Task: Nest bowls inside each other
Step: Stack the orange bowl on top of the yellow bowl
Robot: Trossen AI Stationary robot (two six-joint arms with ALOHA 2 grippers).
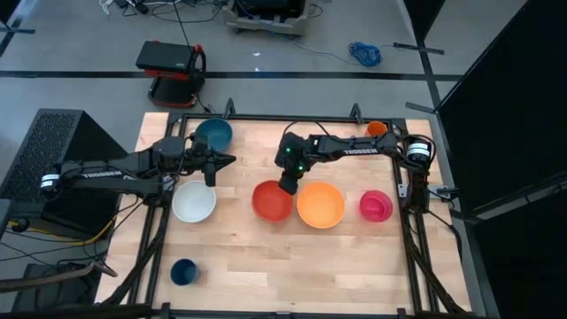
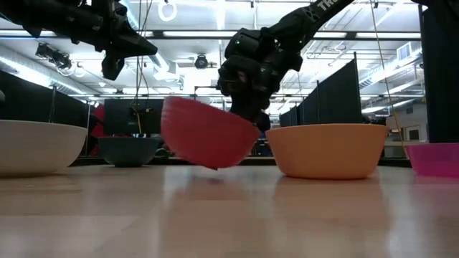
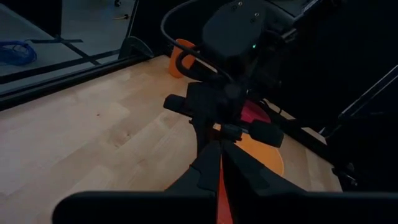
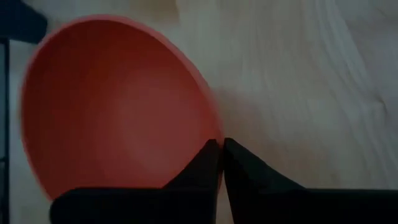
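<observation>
Tabletop of pale wood [image 1: 266,257] seen from above, with a small dark blue cup [image 1: 183,271] nearest the front edge. Behind it runs a row of bowls: white bowl [image 1: 194,201] on the left, then red bowl [image 1: 272,200], orange bowl [image 1: 321,205] just beside it, and pink bowl [image 1: 376,206] on the right. The right gripper [image 1: 289,183] reaches in over the red bowl, its fingers pinched together on the bowl's rim on the side nearest the orange bowl. In the table-level view the red bowl [image 2: 206,133] is tilted, one edge raised, likely because it is being lifted by that rim to go into the orange bowl [image 2: 328,149]. The left gripper [image 1: 223,161] hangs above the table behind the white bowl, fingers together and holding nothing, apparently waiting. Farther back sit the teal-blue bowl [image 1: 213,133] at the left rear and a small orange cup [image 1: 376,129] at the right rear
</observation>
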